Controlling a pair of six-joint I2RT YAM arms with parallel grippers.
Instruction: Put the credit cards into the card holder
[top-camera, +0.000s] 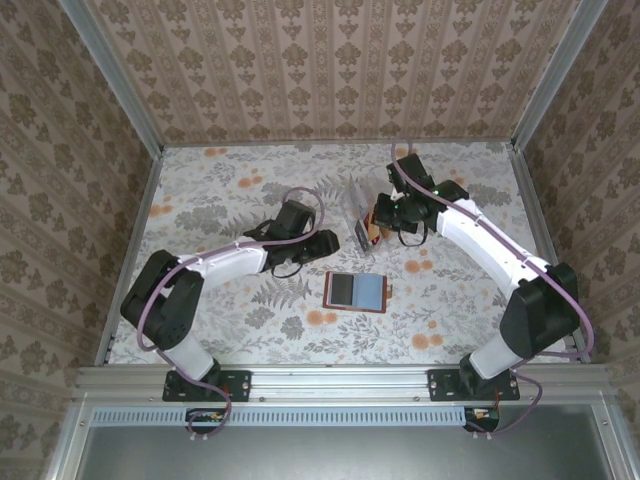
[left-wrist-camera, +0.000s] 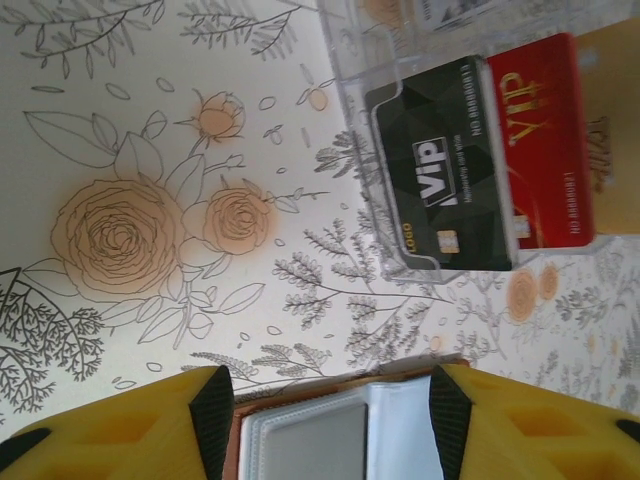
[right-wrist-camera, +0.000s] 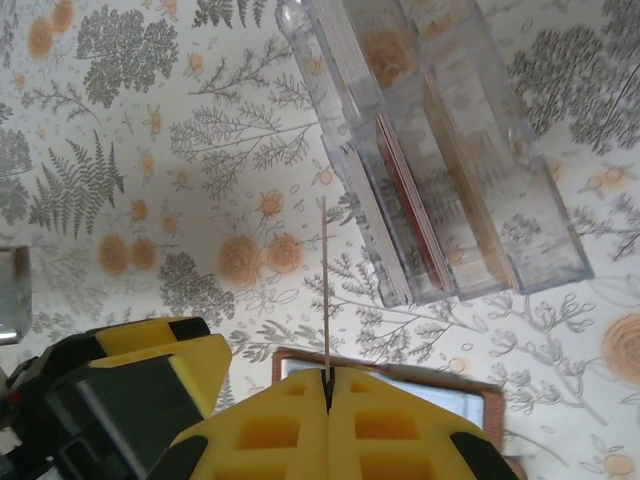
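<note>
The card holder (top-camera: 355, 291) lies open and flat on the table, brown-edged with a dark and a pale inner pane. A clear plastic stand (top-camera: 355, 208) behind it holds credit cards: a dark grey VIP card (left-wrist-camera: 440, 170) and a red one (left-wrist-camera: 545, 140). My right gripper (right-wrist-camera: 327, 380) is shut on one thin credit card (right-wrist-camera: 324, 290), seen edge-on, above the clear stand. My left gripper (left-wrist-camera: 330, 410) is open with nothing between its fingers, hovering over the table beyond the card holder (left-wrist-camera: 330, 435). In the top view the right gripper (top-camera: 378, 230) and left gripper (top-camera: 322, 242) hang close together.
The clear stand (right-wrist-camera: 440, 150) has several slots and stands to the right of my left gripper, partly under the right one. My left gripper's yellow finger (right-wrist-camera: 130, 365) shows at the lower left of the right wrist view. Patterned walls and metal rails (top-camera: 330, 375) enclose the flowered table.
</note>
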